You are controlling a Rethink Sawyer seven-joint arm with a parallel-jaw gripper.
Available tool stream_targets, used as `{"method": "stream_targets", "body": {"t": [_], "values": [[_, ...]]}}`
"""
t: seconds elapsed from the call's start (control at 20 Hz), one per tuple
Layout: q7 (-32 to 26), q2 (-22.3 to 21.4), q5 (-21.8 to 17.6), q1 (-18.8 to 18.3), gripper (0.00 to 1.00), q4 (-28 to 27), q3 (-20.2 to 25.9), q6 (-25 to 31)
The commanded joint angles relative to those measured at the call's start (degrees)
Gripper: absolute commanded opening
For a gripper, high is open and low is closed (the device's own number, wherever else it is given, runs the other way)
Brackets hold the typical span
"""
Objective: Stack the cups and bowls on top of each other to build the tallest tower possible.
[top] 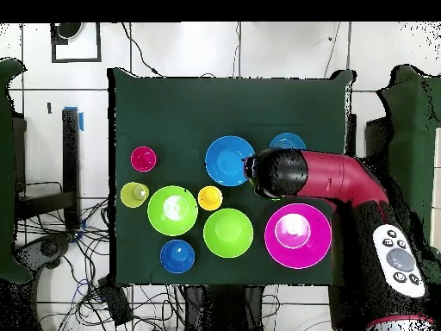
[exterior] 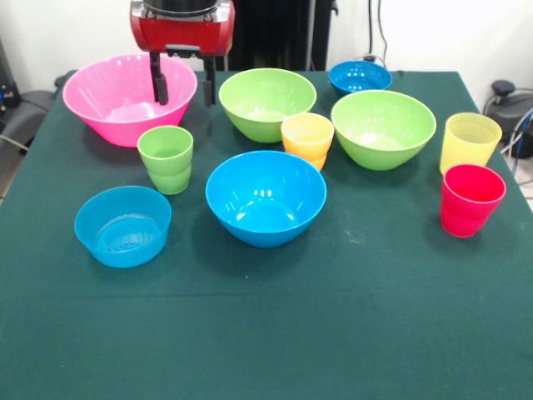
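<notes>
Desk (exterior: 350,333), green cloth: near half bare, wide open room; far half crowded almost to the back edge.

Bowls, six, all apart and upright: pink (exterior: 108,104) at far left; two lime, one (exterior: 262,104) mid-back, one (exterior: 383,129) to its right; blue (exterior: 265,198) centre; light blue (exterior: 123,225) front left; dark blue (exterior: 360,77) at back edge.

Cups, four, none stacked: green (exterior: 166,158) just before pink; orange-yellow (exterior: 307,137) between the limes; pale yellow (exterior: 470,142) and red (exterior: 470,200) close to right edge.

Pincer (exterior: 183,83) parted, empty, hanging above green cup.
</notes>
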Motion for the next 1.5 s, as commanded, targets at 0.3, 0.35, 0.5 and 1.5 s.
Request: {"method": "stream_targets", "body": {"t": [0.3, 0.35, 0.5, 1.5], "values": [[9.3, 2.1, 1.6, 3.1, 1.0, 4.1, -2.0, -3.7], [9.3, 2.2, 1.8, 3.1, 1.0, 4.3, -1.9, -4.2], [9.6, 2.0, 2.8, 3.3, 1.0, 5.3, -2.1, -4.1], [10.3, 5.5, 17.3, 2.9, 1.0, 20.5, 2.7, -11.0]]}}
